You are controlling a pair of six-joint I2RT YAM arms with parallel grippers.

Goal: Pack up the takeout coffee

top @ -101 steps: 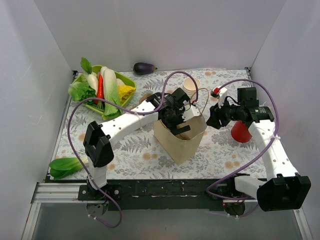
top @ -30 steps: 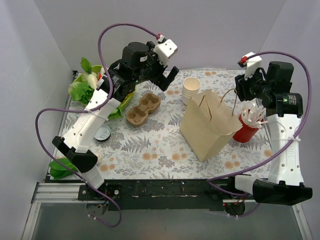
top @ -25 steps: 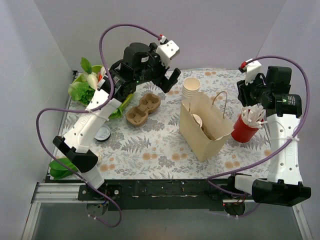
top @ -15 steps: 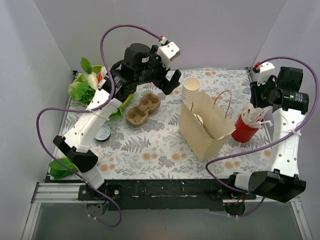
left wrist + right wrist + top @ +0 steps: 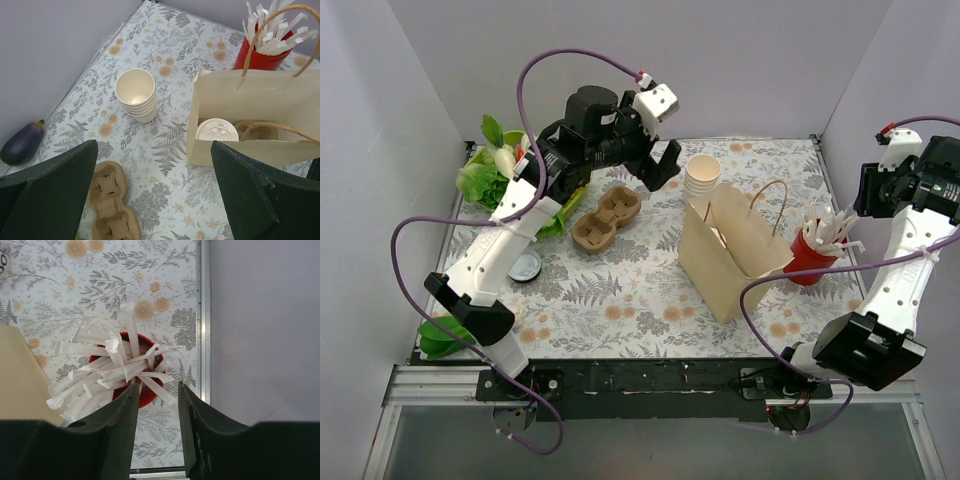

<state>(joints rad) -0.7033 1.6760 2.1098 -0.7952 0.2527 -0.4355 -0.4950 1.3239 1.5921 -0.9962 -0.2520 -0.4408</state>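
Observation:
The takeout coffee (image 5: 216,131), a cup with a white lid, stands inside the open brown paper bag (image 5: 735,255) (image 5: 240,100), next to a cardboard carrier (image 5: 257,131). My left gripper (image 5: 655,168) (image 5: 154,150) hangs high over the back of the table, left of the bag. It is open wide with nothing between its fingers. My right gripper (image 5: 872,190) (image 5: 158,387) is up by the right wall, above the red cup. Its jaws stand apart and hold nothing.
A red cup of white straws (image 5: 807,258) (image 5: 145,396) stands right of the bag. A stack of lidless cups (image 5: 702,177) (image 5: 136,95) is behind it. An empty cup carrier (image 5: 606,218), a loose lid (image 5: 526,266), a vegetable tray (image 5: 485,180) and an eggplant (image 5: 22,144) lie to the left.
My right gripper has let go of the bag's handle and swung up and right to the wall. The bag has settled upright and open. The left arm has moved well up.

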